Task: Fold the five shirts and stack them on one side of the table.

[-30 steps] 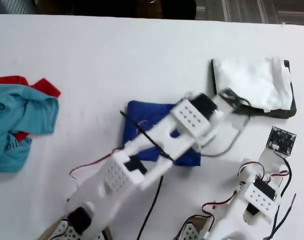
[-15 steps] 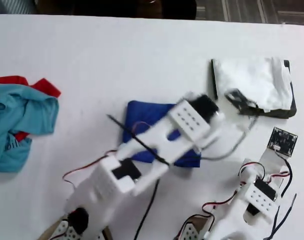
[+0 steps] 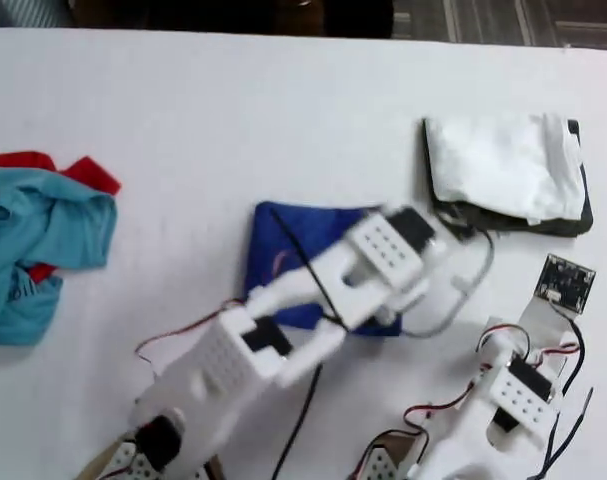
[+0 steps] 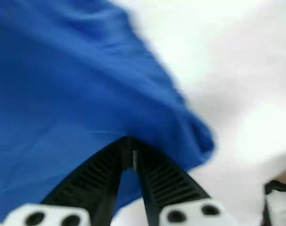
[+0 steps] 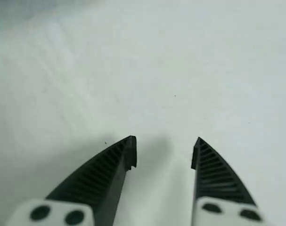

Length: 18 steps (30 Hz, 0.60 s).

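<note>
A folded blue shirt (image 3: 288, 240) lies at the table's middle. My left arm stretches across it from the front. In the left wrist view my left gripper (image 4: 132, 149) is shut, its tips close over the blue shirt (image 4: 77, 94) near a folded edge, and I see no cloth between the fingers. At the right, a folded white shirt (image 3: 503, 165) lies on a black one (image 3: 513, 222). A crumpled teal shirt (image 3: 38, 245) sits on a red shirt (image 3: 88, 172) at the left edge. My right gripper (image 5: 164, 153) is open over bare table.
My right arm (image 3: 518, 395) rests at the front right corner, its black camera board (image 3: 563, 282) just in front of the stack. Loose cables (image 3: 463, 290) run between the arms. Bare white table (image 3: 233, 110) spans the back.
My left gripper has drawn back from the edge of the white and black stack toward the blue shirt. The shirts and my right arm have not moved.
</note>
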{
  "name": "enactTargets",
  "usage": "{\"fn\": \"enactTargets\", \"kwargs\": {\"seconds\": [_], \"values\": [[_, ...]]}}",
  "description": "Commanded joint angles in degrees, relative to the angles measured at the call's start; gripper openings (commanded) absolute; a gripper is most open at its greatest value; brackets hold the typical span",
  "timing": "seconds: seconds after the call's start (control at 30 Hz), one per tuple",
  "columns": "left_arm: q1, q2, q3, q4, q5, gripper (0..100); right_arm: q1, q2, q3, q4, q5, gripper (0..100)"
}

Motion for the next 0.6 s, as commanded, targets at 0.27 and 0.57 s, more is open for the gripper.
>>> {"fn": "enactTargets", "kwargs": {"seconds": [0.27,0.57], "values": [[-0.53,-6.68,-0.92,3.08,0.53,3,0.22,-1.19,-0.70,-1.10,-0.35,19.4],[-17.76,-6.24,-7.78,-13.10,4.92,3,0.13,-1.10,-0.70,-1.10,-0.35,19.4]]}}
